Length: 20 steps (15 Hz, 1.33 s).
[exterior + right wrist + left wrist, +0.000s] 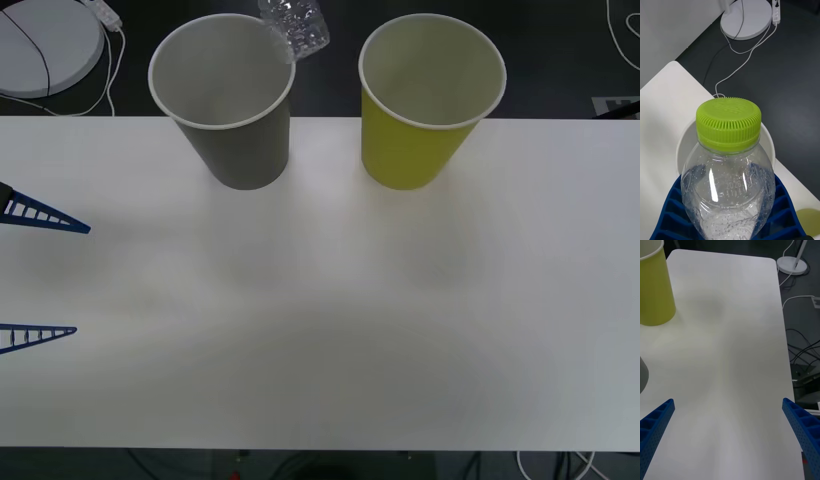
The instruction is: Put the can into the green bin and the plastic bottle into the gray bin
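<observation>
While your left gripper waits at the table's left edge, its two blue ribbed fingers spread wide apart over bare tabletop with nothing between them, the work is happening at the far side. From the left wrist you see the same fingers at the two corners, the white table stretching ahead of them, with the green bin standing upright on it and a sliver of the gray bin nearer the fingers.

Moving right in the front view, you find the gray bin upright near the table's far edge, its pale inside showing. The plastic bottle sits just above the far right part of that bin's rim, tilted (you see only its clear body here).

Further right stands the green bin, upright, beside the gray one and apart from it.

Your right gripper is clamped on the plastic bottle: from the right wrist, the blue ribbed fingers hug both sides of the clear body, the lime-green cap pointing up toward the camera. Behind the cap you can see the gray bin's white rim, and past it the dark floor with white cables
</observation>
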Each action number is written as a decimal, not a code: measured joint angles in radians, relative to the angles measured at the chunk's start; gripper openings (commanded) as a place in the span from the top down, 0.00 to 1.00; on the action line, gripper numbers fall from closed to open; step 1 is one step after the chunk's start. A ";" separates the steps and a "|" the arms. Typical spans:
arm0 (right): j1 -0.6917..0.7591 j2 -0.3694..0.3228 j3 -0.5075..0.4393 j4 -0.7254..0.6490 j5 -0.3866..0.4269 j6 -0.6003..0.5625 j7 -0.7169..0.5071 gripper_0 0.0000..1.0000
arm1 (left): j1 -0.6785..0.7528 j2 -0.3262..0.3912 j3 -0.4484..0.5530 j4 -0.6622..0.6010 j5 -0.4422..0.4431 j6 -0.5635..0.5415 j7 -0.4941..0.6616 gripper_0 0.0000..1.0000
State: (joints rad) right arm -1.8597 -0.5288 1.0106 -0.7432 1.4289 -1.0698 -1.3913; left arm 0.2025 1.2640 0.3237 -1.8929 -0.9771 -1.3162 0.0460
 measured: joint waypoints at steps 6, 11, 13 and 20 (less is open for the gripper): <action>-0.058 0.085 0.036 0.094 0.016 0.003 0.000 1.00 | 0.000 0.000 0.000 0.000 0.000 0.000 0.000 0.00; -0.091 0.151 0.063 0.165 0.021 0.018 0.000 1.00 | 0.000 0.000 0.000 0.000 0.000 0.000 0.000 0.00; -0.102 0.173 0.073 0.188 0.021 0.023 0.000 1.00 | 0.000 0.000 0.000 0.000 0.000 0.000 0.000 0.00; -0.114 0.200 0.092 0.196 0.036 0.033 0.001 1.00 | 0.000 0.000 0.000 0.000 0.000 0.000 0.000 0.00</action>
State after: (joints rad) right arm -1.9741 -0.3284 1.1025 -0.5470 1.4654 -1.0370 -1.3907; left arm 0.2025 1.2640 0.3237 -1.8929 -0.9771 -1.3162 0.0460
